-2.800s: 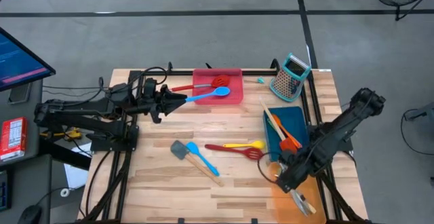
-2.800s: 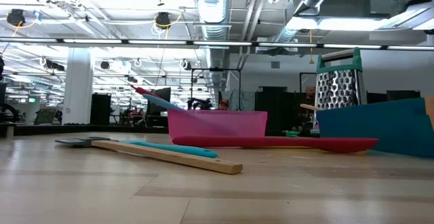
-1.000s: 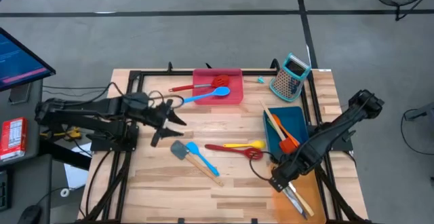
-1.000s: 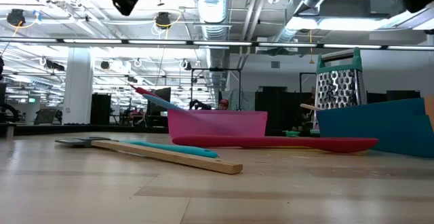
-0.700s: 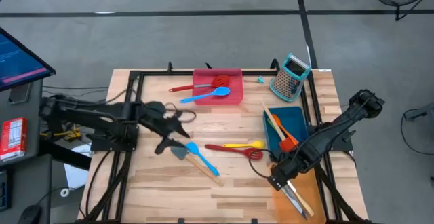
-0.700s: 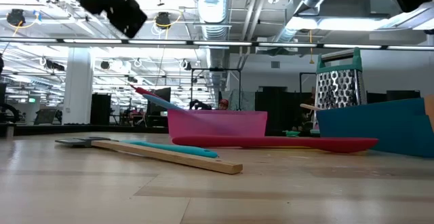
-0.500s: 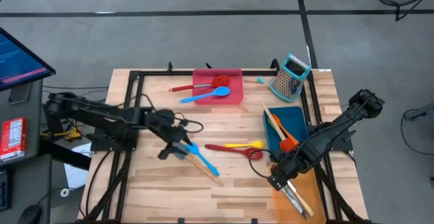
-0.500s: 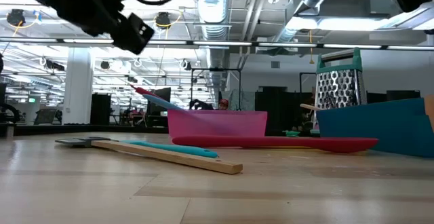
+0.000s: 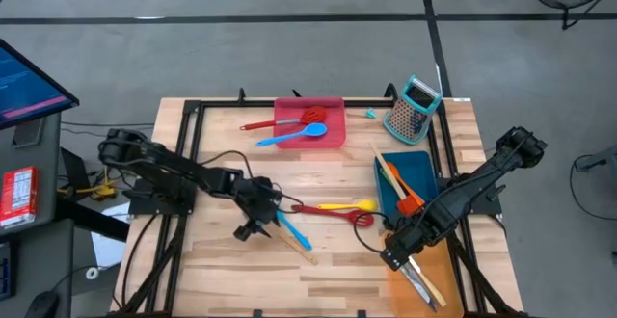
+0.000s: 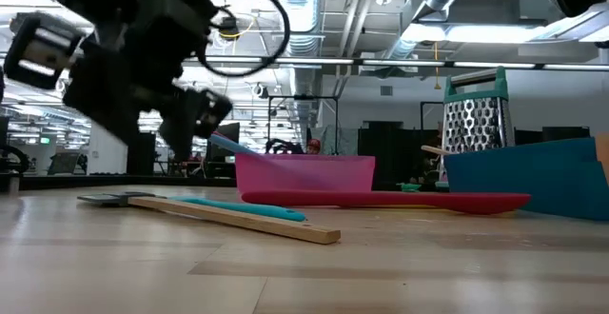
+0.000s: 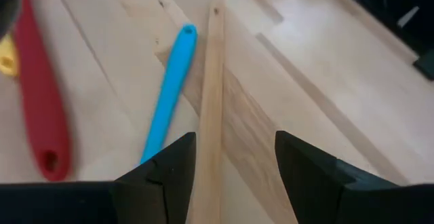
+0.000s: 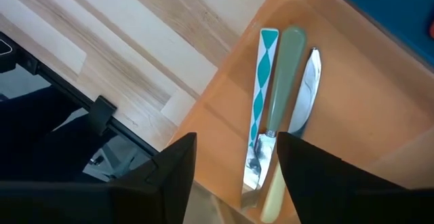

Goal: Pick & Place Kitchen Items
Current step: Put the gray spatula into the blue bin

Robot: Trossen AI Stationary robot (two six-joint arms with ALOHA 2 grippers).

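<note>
Two grippers, both open-jawed and empty, over loose utensils.

High view: left gripper (image 9: 262,212) above wooden-handled spatula (image 9: 289,233) and blue spatula (image 9: 292,229); right gripper (image 9: 397,253) above orange tray (image 9: 445,270).
Left wrist view: wooden handle (image 11: 210,108) runs ahead between the spread fingers, red utensil (image 11: 41,108) off to one side.
Right wrist view: cutlery (image 12: 278,115) lies in the tray ahead of the parted fingers.

Left gripper (image 9: 258,212) low over wooden-handled spatula (image 11: 209,108) — jaws parted, astride handle, arm stretched toward table centre. Right gripper (image 9: 397,252) well right of spatula — jaws parted, empty, arm angled down.
</note>
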